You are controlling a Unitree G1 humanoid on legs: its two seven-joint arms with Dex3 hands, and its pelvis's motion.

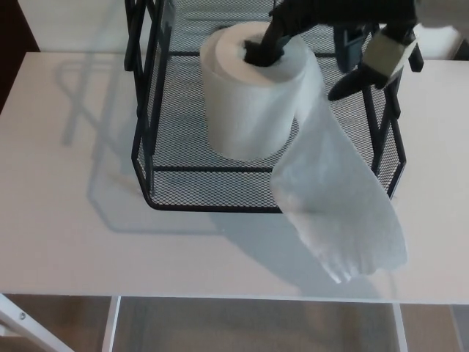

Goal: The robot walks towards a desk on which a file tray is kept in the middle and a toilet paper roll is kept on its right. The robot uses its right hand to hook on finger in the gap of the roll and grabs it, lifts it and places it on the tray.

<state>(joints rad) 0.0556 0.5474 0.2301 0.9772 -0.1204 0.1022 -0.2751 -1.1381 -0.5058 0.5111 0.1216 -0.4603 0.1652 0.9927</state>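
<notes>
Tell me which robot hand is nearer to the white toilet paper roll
Right. The black right hand has a finger hooked into the core of the white toilet paper roll, holding it over the black wire mesh file tray. The left hand is not in view.

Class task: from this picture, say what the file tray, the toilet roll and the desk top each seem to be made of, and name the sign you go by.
File tray: black wire mesh on a rod frame, probably coated metal; the desk shows through it.
Toilet roll: soft white paper; a thin, limp loose tail hangs from it.
Desk top: smooth matt white board, perhaps laminate; it takes soft shadows without glare.
</notes>
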